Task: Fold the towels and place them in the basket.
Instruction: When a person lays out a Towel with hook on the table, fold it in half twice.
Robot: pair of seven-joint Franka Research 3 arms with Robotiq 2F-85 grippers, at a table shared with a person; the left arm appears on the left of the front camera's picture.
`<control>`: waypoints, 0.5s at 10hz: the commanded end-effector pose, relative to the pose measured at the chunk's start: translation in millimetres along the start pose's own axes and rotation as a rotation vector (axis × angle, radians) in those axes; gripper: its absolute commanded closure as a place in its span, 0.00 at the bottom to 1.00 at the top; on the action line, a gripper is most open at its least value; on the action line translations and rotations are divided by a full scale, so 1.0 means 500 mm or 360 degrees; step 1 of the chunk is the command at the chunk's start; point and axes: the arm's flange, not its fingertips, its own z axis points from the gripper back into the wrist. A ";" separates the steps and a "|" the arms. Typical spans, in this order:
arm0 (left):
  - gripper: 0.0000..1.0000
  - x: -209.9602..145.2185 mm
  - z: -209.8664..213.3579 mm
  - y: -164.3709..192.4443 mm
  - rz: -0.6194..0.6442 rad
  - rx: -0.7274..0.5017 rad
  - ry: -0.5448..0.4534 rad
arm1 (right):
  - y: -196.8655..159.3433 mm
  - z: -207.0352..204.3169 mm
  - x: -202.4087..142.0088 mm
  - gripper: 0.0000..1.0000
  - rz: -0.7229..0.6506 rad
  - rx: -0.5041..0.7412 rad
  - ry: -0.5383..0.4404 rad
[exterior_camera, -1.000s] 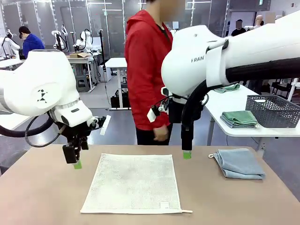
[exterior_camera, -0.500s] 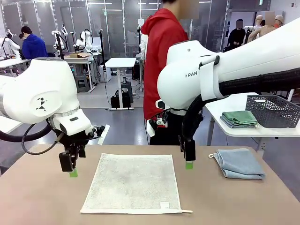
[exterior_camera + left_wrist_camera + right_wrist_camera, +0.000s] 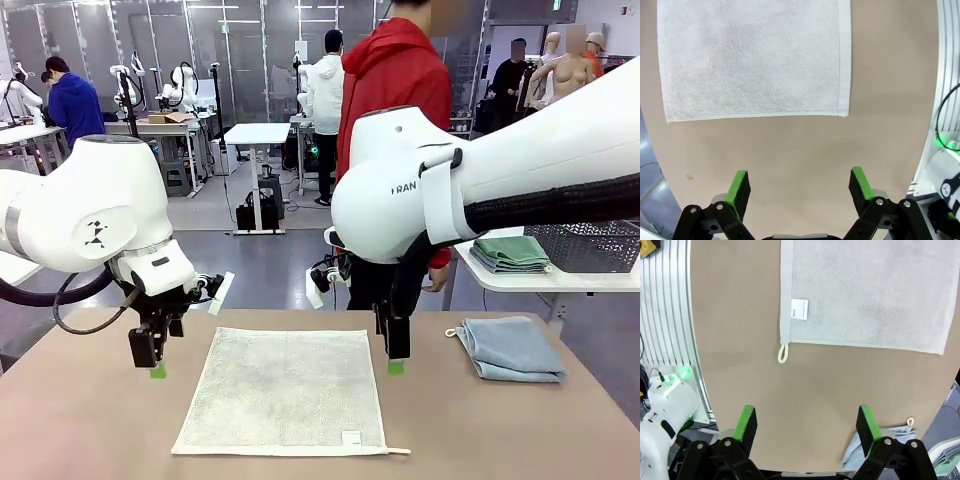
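A cream-white towel (image 3: 285, 390) lies spread flat in the middle of the brown table. A pale blue-grey towel (image 3: 508, 348) lies folded at the right, its white loop toward the centre. My left gripper (image 3: 155, 366) hangs just off the cream towel's far left corner, well above the table. My right gripper (image 3: 396, 362) hangs just off its far right corner. In the left wrist view the gripper (image 3: 800, 187) is open over bare table, short of the towel (image 3: 752, 57) edge. The right gripper (image 3: 805, 427) is likewise open, with the towel (image 3: 870, 290) ahead and the blue-grey towel (image 3: 885, 442) beside it. The basket (image 3: 600, 240) stands on a white side table, partly behind my right arm.
A stack of folded green cloths (image 3: 512, 252) lies on the white side table (image 3: 520, 280) next to the basket. A person in a red jacket (image 3: 395, 80) stands beyond the far edge, behind my right arm. Bare table surrounds the cream towel on all sides.
Both grippers have come down closer to the table at the towel's far corners, the right one also shifting slightly left. The person in red has walked to the right.
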 end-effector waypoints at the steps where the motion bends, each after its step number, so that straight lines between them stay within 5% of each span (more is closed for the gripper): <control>1: 0.00 0.000 0.001 0.010 -0.0031 0.0035 0.0009 | 0.008 -0.013 -0.009 0.00 0.0021 -0.0053 0.0015; 5: 0.00 0.000 -0.004 0.002 0.0001 -0.0002 -0.0001 | 0.001 -0.006 0.000 0.00 0.0002 -0.0009 -0.0002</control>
